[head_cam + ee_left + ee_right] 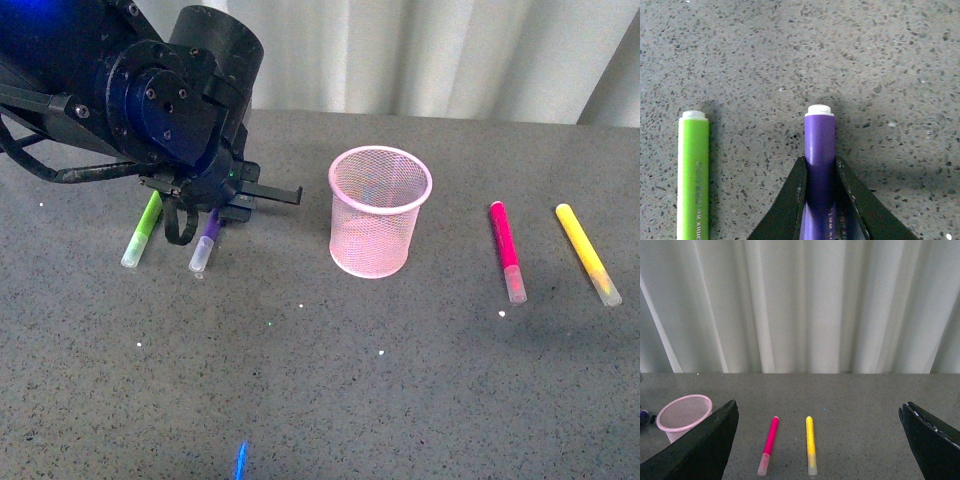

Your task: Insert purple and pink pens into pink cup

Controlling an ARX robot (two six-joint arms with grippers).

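Note:
The purple pen [207, 240] lies on the grey table at the left, clear cap toward me. My left gripper [212, 212] is down over it and shut on the purple pen [819, 150], both black fingers [793, 200] pressed against its barrel. The pink cup [379, 210] stands upright in the middle, to the right of that gripper. The pink pen [506, 250] lies flat right of the cup. My right gripper [817, 440] hangs open above the table, back from the pink pen [768, 445] and the pink cup [682, 416], with nothing between its fingers.
A lime-green marker [142, 230] lies close beside the purple pen, parallel to it [693, 175]. A yellow marker [587, 252] lies at the far right, next to the pink pen [811, 445]. White curtains [805, 305] close off the table's far edge.

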